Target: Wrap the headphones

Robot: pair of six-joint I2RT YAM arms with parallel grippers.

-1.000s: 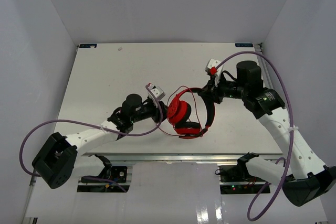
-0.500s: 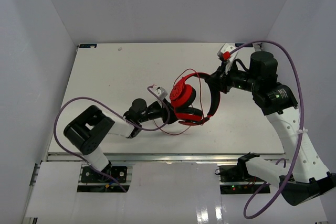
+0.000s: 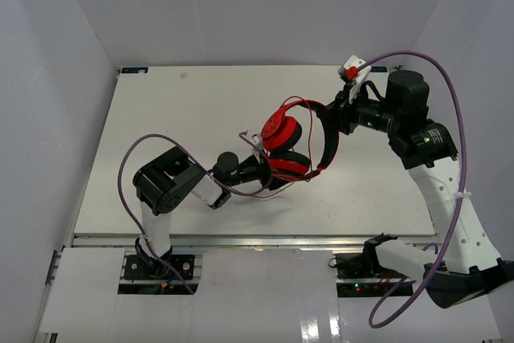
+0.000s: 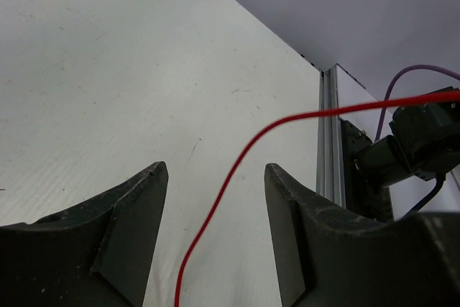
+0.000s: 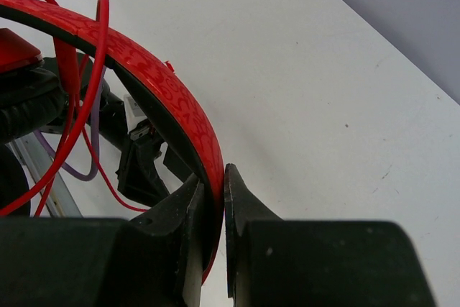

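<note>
At the near edge of the white flat desk (image 3: 161,118), the left arm is folded back on itself, with a thick purple robot cable (image 3: 132,154) looping over its elbow. The left hand (image 3: 263,169) reaches toward the middle of the desk and sits low, just beside the lower earcup of the headphones. In the left wrist view, its two dark fingers (image 4: 136,206) stand apart. The thin red cable (image 4: 237,159) runs up between them with clear space on either side, so this hand grips nothing. Beyond it, the cable curves away to the right above the desk surface. The red over-ear headphones with round earcups and black padding (image 3: 281,128) are near the centre of the desk, right of the left hand. One earcup is raised and tilted, and the other lies lower, beside the left fingers. The pictures do not show whether the lower earcup touches the desk. Loops of the thin red cable hang below and around the earcups. The red headband (image 5: 165,91) arches to the right, toward the right hand (image 3: 329,115). In the right wrist view, this hand's fingers are clamped on the headband, one on its outer red face and one on its inner black face. The right arm comes in from the right side of the desk, carrying a second purple robot cable that arcs over it.
</note>
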